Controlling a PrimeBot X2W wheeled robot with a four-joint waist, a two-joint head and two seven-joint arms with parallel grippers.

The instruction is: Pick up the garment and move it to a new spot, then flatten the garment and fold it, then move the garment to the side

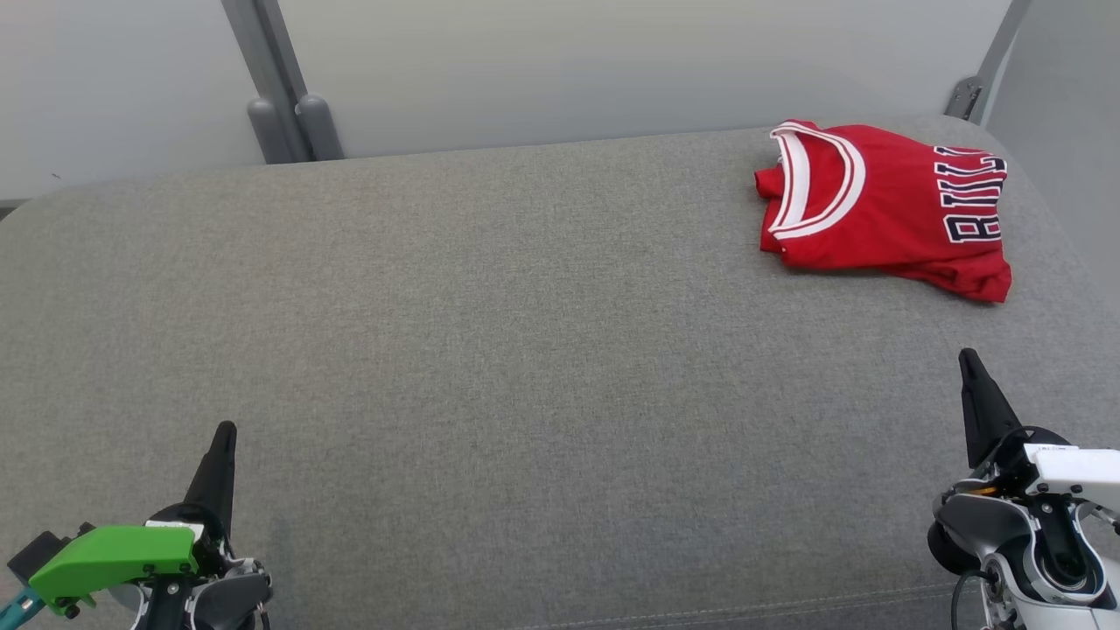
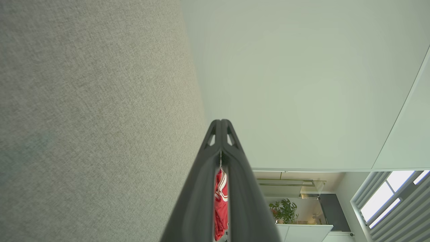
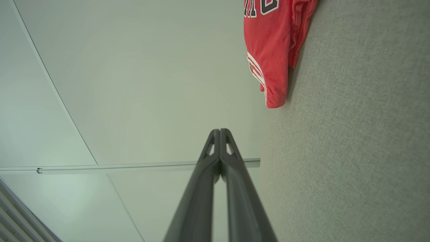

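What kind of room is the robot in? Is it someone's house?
Probably an office or test room, not a home. A red jersey lies on a grey fabric-covered worktop fenced by plain pale panels with a metal post, and the left wrist view catches a potted plant and a window with blinds.

Folded red jersey on grey cushion.

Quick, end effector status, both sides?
Left end effector: closed, holding nothing.
Right end effector: closed, holding nothing; the folded red fabric jersey lies apart from it.
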